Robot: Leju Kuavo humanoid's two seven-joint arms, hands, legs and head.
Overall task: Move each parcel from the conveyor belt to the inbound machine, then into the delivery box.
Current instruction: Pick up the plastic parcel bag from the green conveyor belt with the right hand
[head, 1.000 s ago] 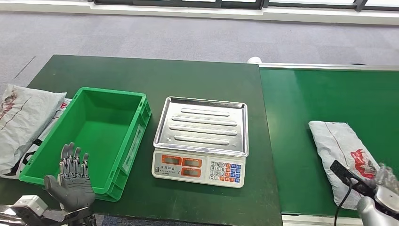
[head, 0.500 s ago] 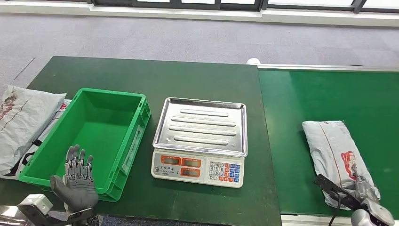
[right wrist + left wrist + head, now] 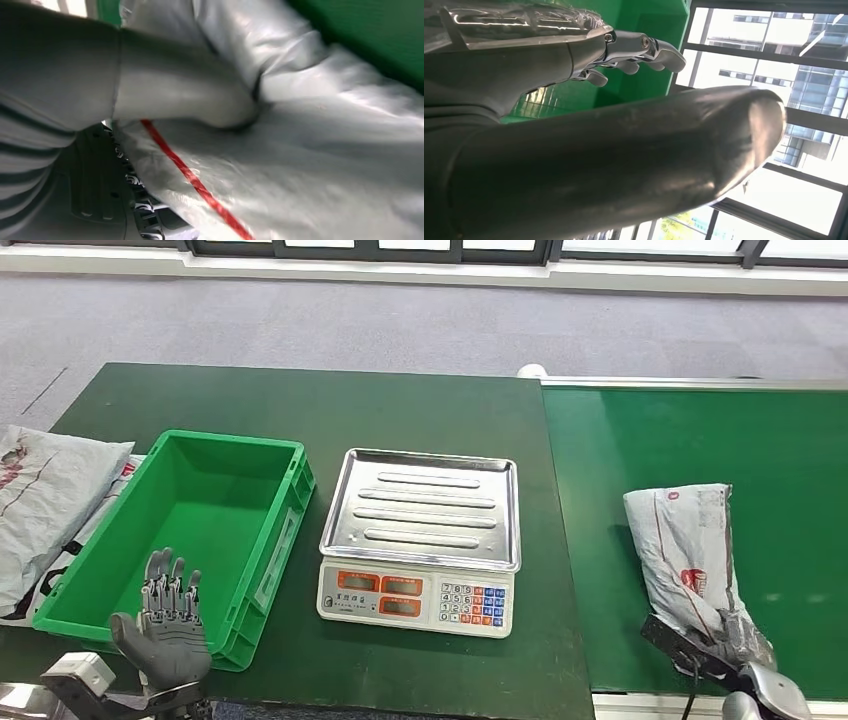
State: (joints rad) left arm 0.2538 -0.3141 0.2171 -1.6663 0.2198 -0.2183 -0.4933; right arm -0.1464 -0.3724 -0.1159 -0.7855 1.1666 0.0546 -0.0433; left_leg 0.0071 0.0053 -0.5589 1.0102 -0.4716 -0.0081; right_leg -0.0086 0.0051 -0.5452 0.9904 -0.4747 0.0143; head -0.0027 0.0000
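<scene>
right hand [image 3: 745, 640] on crumpled grey parcel [image 3: 690, 545] with red print

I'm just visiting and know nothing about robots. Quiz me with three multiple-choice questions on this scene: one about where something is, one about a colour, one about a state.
1. Where is the scale?
A. Between the crate and the conveyor belt
B. Inside the crate
C. On the floor

2. What colour is the crate?
A. Blue
B. Green
C. Red

3. What is the right hand doing?
A. Hanging free
B. Pressing scale keys
C. Gripping the parcel

Answers:
1. A: the scale stands right of the crate, left of the conveyor belt.
2. B: its walls are green.
3. C: the right wrist view shows the thumb pressed into the grey parcel.
</scene>
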